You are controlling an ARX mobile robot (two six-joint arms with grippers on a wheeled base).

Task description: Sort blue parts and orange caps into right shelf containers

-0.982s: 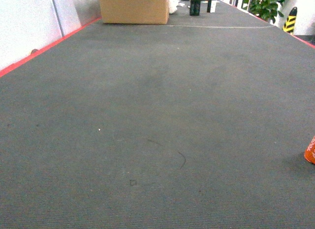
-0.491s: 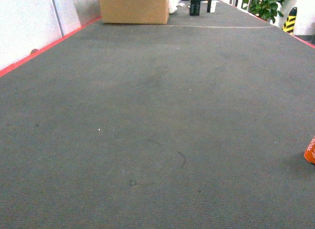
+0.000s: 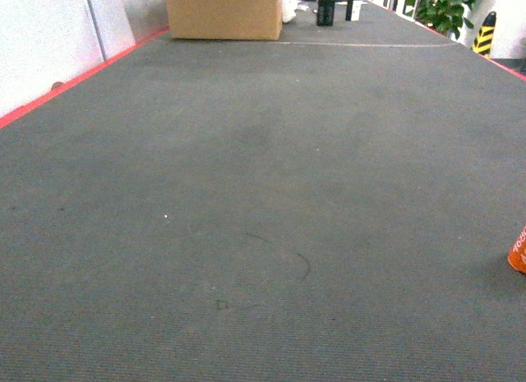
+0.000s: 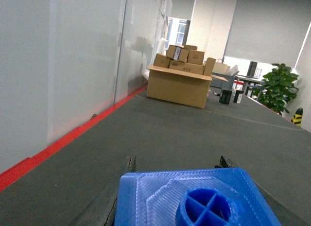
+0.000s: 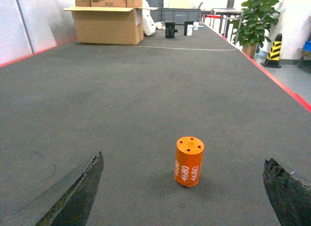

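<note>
— Well, where's the orange cap (image 5: pixel 189 161)?
— Standing upright on the grey carpet (image 5: pixel 146 85), between the right gripper's (image 5: pixel 184 192) two dark fingers (image 5: pixel 77 189), which are spread wide apart and clear of it. White lettering runs up its side. In the head view only its edge shows (image 3: pixel 519 250) at the right border.
— And the left gripper (image 4: pixel 177 167)?
— It looks clamped on a blue part (image 4: pixel 194 199), though the finger tips barely show, so I'm not sure of the contact.
— Anything else?
— A cardboard box (image 4: pixel 179 85) far ahead by the wall, a potted plant (image 5: pixel 252 17) at right.
</note>
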